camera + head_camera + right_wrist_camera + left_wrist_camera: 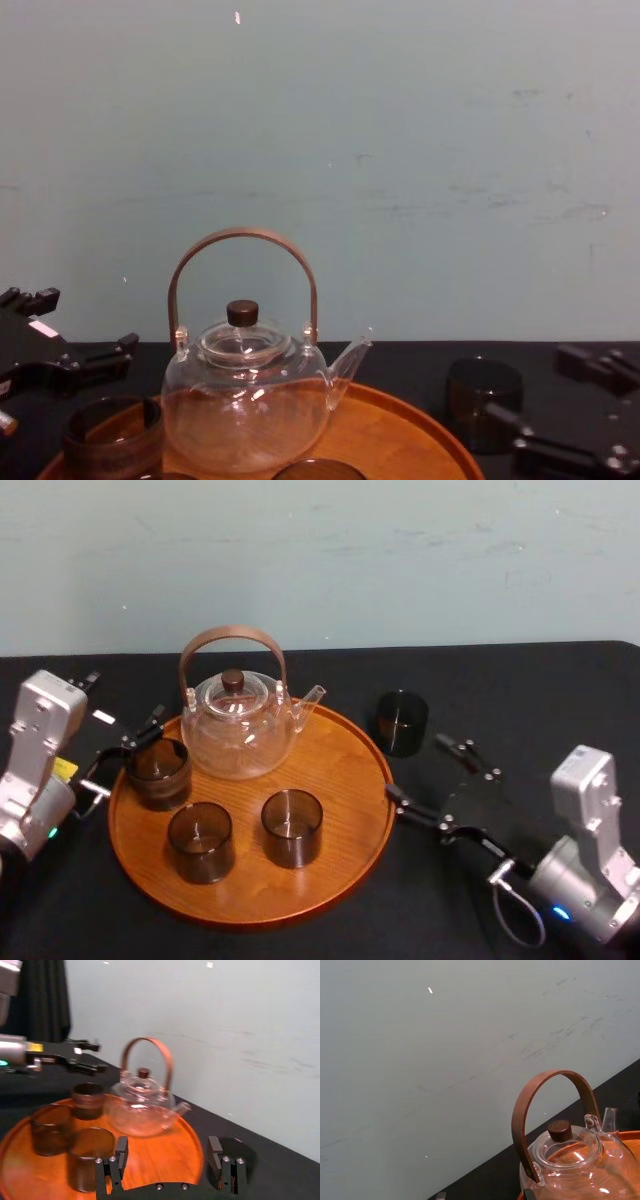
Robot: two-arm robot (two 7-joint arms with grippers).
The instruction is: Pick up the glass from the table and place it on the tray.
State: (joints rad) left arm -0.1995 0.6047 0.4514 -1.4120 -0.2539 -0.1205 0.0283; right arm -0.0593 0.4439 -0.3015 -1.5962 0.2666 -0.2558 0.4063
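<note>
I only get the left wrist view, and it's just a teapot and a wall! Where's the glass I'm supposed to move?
Observer: The dark glass stands on the table, just off the right rim of the tray.
Operator: Which arm is closer?
Observer: The right gripper, jaws open, just on the glass's near side.
Operator: Is my left one holding anything?
Observer: No, the left gripper is open at the tray's left rim.

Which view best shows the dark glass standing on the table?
Head view: the dark glass stands whole on the table beside the tray. Chest view: side-on, base behind the right gripper. Right wrist view: mostly hidden.
</note>
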